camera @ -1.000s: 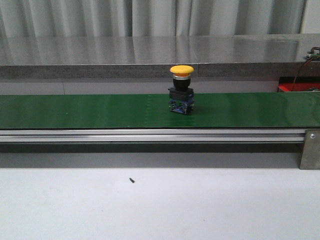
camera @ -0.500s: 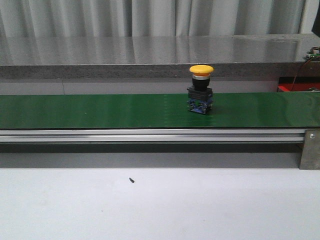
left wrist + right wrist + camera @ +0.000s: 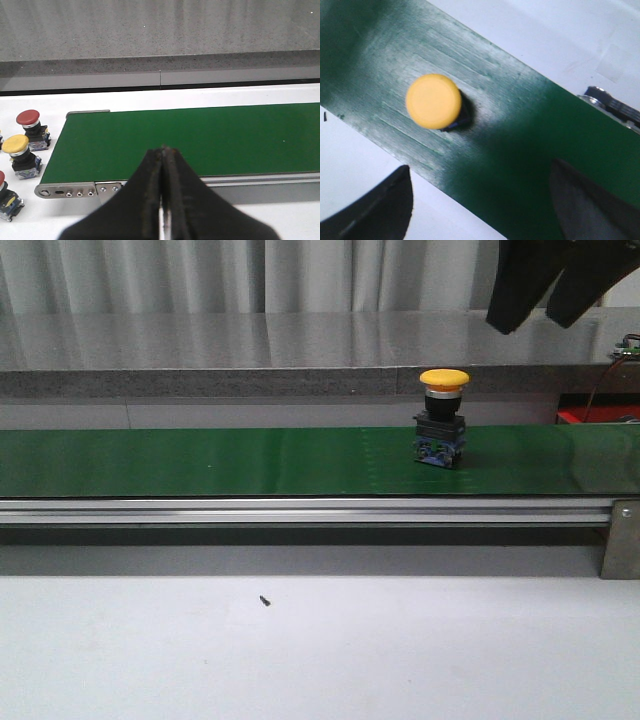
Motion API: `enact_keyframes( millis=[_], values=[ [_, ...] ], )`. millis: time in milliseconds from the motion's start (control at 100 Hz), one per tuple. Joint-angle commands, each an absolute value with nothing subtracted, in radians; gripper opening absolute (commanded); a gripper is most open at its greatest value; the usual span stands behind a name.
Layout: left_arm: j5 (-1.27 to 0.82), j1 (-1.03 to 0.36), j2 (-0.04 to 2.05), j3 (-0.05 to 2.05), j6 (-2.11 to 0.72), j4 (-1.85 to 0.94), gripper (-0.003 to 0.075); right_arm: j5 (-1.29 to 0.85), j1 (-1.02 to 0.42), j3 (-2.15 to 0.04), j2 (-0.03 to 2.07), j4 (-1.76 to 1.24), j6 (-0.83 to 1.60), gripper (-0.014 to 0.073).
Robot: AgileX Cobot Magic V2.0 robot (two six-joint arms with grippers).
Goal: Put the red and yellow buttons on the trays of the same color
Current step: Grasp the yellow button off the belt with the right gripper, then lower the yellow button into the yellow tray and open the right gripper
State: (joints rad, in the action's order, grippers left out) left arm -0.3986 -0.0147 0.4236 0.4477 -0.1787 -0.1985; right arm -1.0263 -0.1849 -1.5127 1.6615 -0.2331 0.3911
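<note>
A yellow button (image 3: 443,418) with a black and blue base stands upright on the green conveyor belt (image 3: 200,462), right of centre. My right gripper (image 3: 530,320) hangs open above it, slightly to its right and clear of it. From the right wrist view the yellow button (image 3: 433,101) sits ahead of the open right gripper (image 3: 480,170), with nothing between the fingers. My left gripper (image 3: 162,149) is shut and empty over the belt's end (image 3: 200,135). Beside that end a red button (image 3: 28,120) and a yellow button (image 3: 16,147) stand on the white table. The trays are out of view.
Part of another red button (image 3: 4,192) shows at the picture's edge. A metal rail (image 3: 300,511) runs along the belt's front, ending at a bracket (image 3: 620,540). A grey ledge (image 3: 300,350) lies behind the belt. A small black speck (image 3: 264,600) rests on the white table.
The yellow button has travelled to the right along the belt. My right gripper's fingers have come into the front view at the top right.
</note>
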Motion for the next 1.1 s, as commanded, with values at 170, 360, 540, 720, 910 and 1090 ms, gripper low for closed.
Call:
enact_keyframes(
  millis=[170,360,540,720,910,1090],
  values=[
    [-0.323,-0.023,0.43,0.474,-0.176,-0.209,-0.002,-0.925,-0.231,-1.533,1.685,-0.25,0.403,0.0576],
    [-0.323,-0.023,0.43,0.474,-0.176,-0.207,-0.0019,-0.888,-0.231,-1.533,1.743,-0.244,0.403,0.0576],
    [-0.323,-0.023,0.43,0.474,-0.176,-0.207,-0.002,-0.881,-0.231,-1.533,1.796,-0.22,0.4,0.0502],
    [-0.323,-0.023,0.43,0.474,-0.176,-0.206,-0.002,-0.893,-0.231,-1.534,1.811,-0.175,0.371,0.0185],
    [-0.324,-0.023,0.43,0.474,-0.176,-0.206,-0.002,-0.936,-0.228,-1.534,1.773,-0.086,0.298,0.0085],
    [-0.324,-0.023,0.43,0.474,-0.176,-0.206,-0.002,-1.017,-0.155,-1.534,1.674,-0.079,0.284,0.0087]
  ],
)
